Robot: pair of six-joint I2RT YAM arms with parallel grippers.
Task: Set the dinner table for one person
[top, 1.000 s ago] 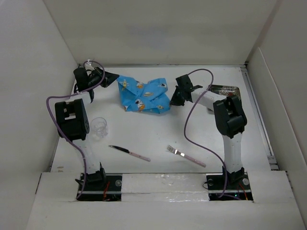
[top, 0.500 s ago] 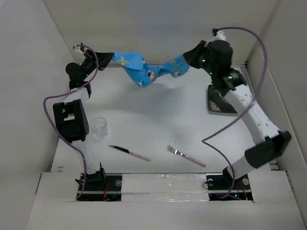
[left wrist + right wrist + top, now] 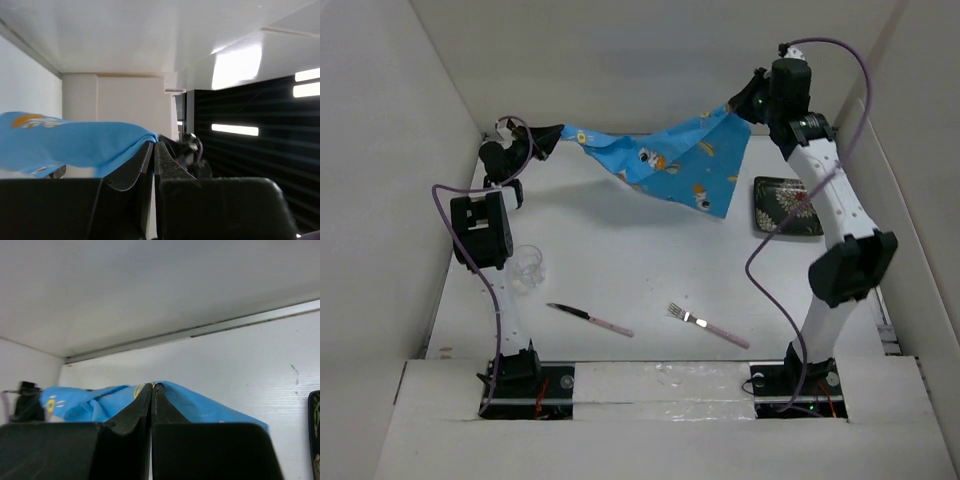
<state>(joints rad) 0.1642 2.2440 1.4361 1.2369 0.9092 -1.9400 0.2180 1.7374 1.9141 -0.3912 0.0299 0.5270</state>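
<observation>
The blue cloth with cartoon prints hangs stretched in the air between both grippers, above the back of the white dinner table. My left gripper is shut on its left corner; in the left wrist view the cloth drapes over the closed fingertips. My right gripper is shut on its right corner, high up; the right wrist view shows the cloth pinched at the tips. A dark patterned plate lies at the right. A clear glass, a knife and a fork lie nearer.
White walls close in the table on the left, back and right. The right arm reaches high over the plate. The left arm stands above the glass.
Both grippers have lifted the cloth off the table and pulled it apart; it went from a crumpled heap to a spread sheet. The right arm swung up and back, uncovering the plate.
</observation>
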